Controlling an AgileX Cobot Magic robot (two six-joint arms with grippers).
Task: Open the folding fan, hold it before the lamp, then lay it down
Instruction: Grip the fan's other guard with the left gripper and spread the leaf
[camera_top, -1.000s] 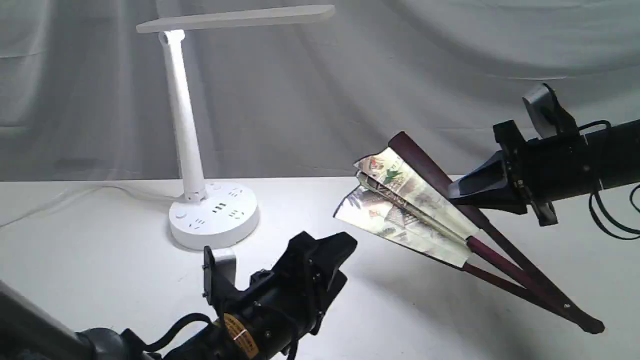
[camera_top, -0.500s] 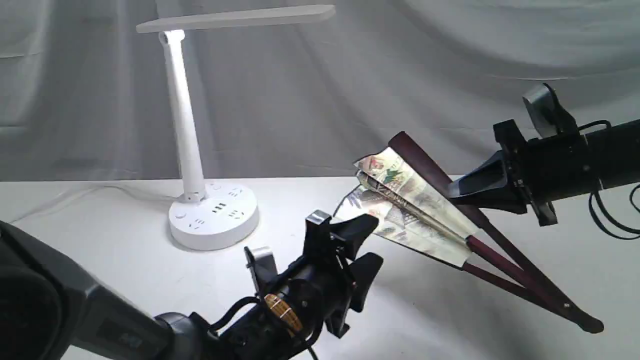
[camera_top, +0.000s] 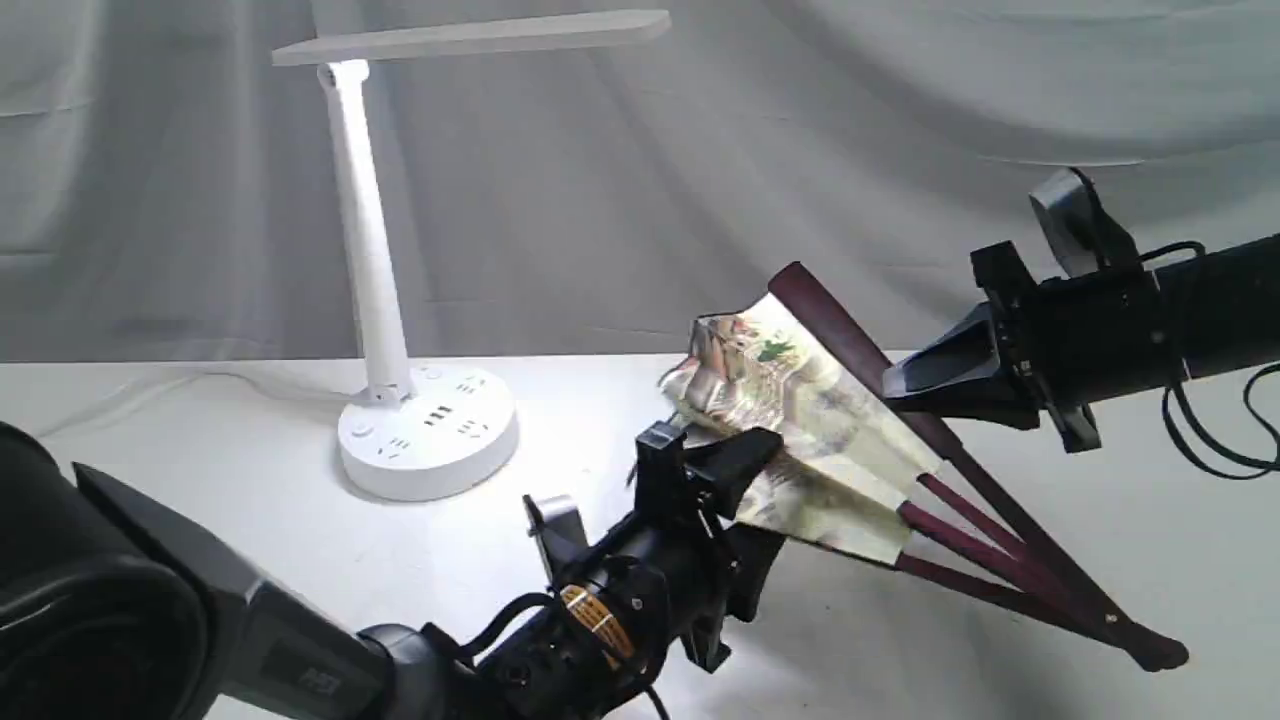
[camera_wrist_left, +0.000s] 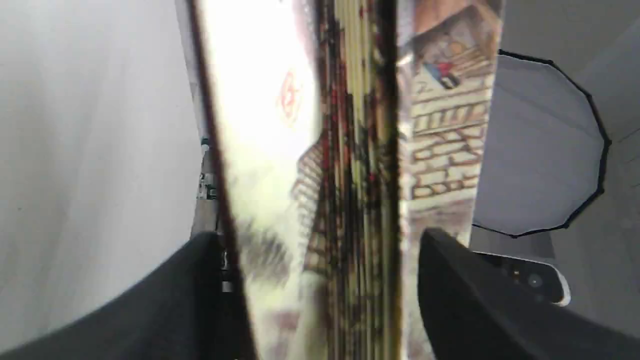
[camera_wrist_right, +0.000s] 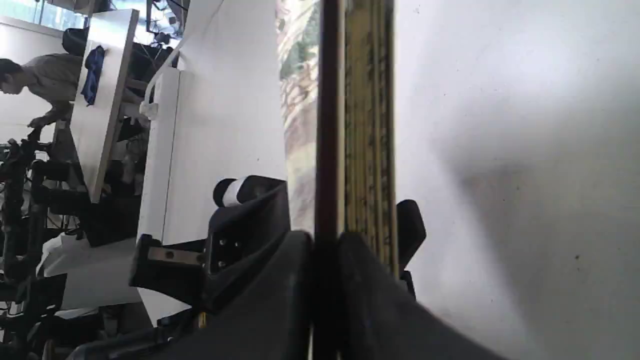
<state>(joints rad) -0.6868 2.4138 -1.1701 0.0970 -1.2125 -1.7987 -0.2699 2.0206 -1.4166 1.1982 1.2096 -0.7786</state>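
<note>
1. White plastic is the lamp (camera_top: 428, 440), which stands on the pale table (camera_top: 250, 520) at the left of the exterior view, with its flat head up high. The fan (camera_top: 810, 420) is in the air to the right of the lamp, half open, and its pivot end is low, near the table. The right gripper (camera_top: 900, 385) is clamped on the dark red outer stick (camera_top: 850, 340) at the fan's upper side. The left gripper (camera_top: 758, 500) comes from below with its jaws wide apart, one finger above the lower folded pleats and one under them.
2. In the left wrist view, the painted pleats stand between the two black fingers (camera_wrist_left: 475, 300), which are far apart. Whether they touch the paper, I cannot tell.
3. In the right wrist view, the fingers (camera_wrist_right: 280, 300) of the right gripper press together on the outer stick, and the folded pleats lie just beside it. Behind them, the left gripper has one finger on each side of the pleats.
</note>
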